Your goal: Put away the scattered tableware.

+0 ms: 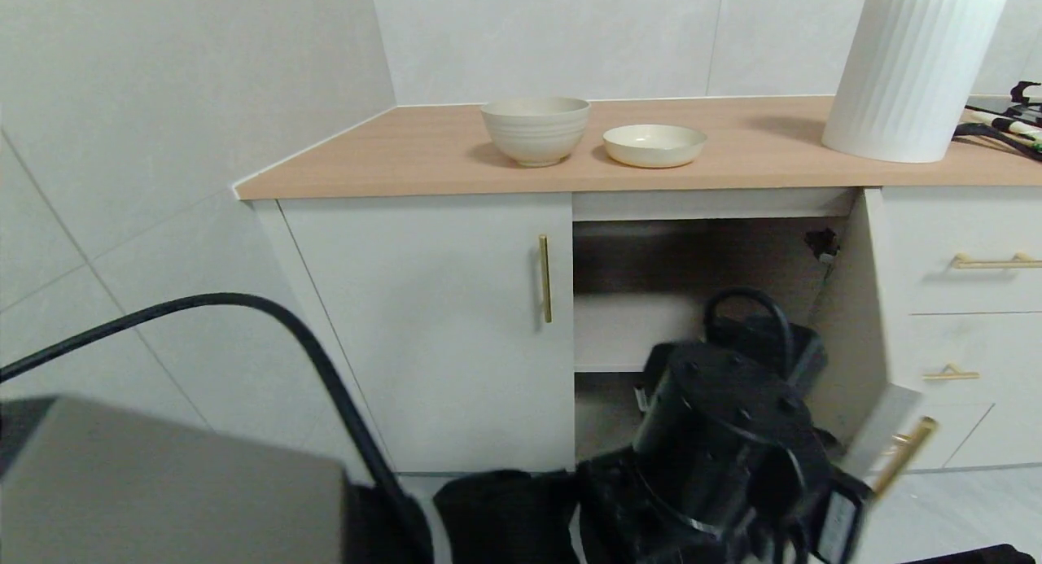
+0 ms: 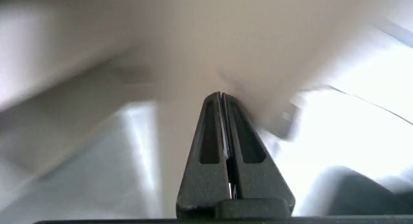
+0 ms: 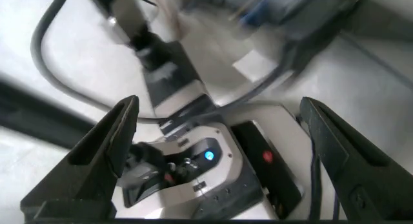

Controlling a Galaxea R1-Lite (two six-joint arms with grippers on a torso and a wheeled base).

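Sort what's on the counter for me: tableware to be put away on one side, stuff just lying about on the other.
For the job: beige bowl; shallow cream dish; likely the open cupboard below, as storage.
Just lying about: white ribbed cylinder; dark cables and tools at the counter's right end.

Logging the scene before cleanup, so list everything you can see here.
bowl: one, cream, on the wooden counter, left of the dish.
dish: one, cream, shallow, mid-counter.
ribbed container: one, white, counter's right end.
utensils: several, dark, counter's right edge.
closed door: one, white, gold handle, below the bowl.
open door: one, white, swung outward, right of the closed one.
drawers: two seen, white, gold handles, far right.
left tool: one, black, shut.
right tool: one, black, open.
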